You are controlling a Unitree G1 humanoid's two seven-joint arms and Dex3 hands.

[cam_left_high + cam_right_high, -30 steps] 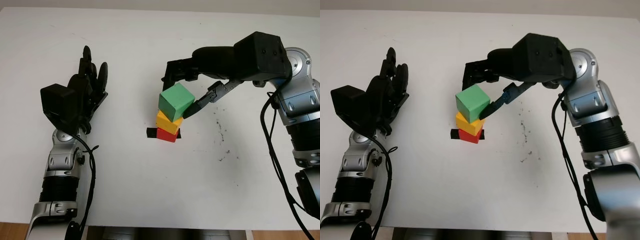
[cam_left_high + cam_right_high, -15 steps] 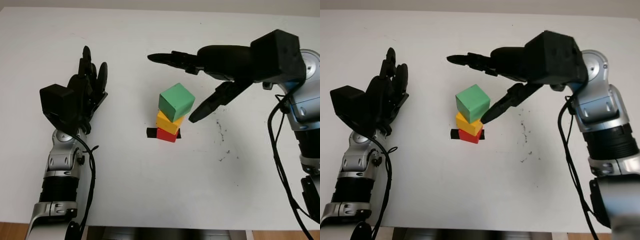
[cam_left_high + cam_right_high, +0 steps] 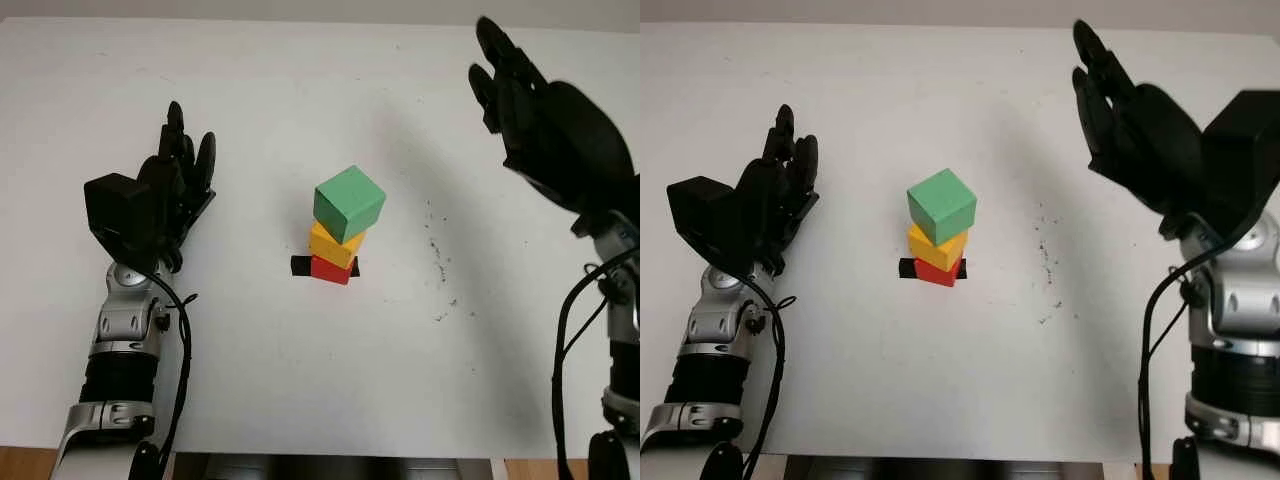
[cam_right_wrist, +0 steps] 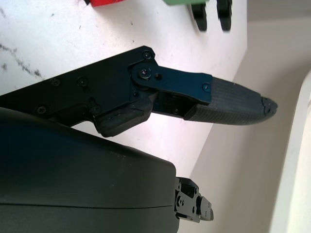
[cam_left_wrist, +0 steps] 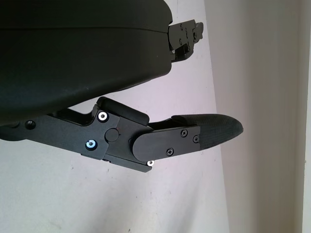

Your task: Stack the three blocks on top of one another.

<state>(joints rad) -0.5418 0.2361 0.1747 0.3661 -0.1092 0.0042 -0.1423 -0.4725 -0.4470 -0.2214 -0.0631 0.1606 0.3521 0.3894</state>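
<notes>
Three blocks up mid-table: green wooden cube [image 3: 349, 203] skewed on yellow block [image 3: 335, 246] on red block [image 3: 330, 269], over black tape mark [image 3: 300, 266]. Left hand [image 3: 165, 195] open, well left of stack; right hand [image 3: 545, 125] open, raised far right. Best kept clear of stack, since skewed top looks easy to knock; no containers.

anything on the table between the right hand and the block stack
No object: the white table between the open right hand and the green block topping the stack carries scattered dark specks, seen in the left eye view.
</notes>
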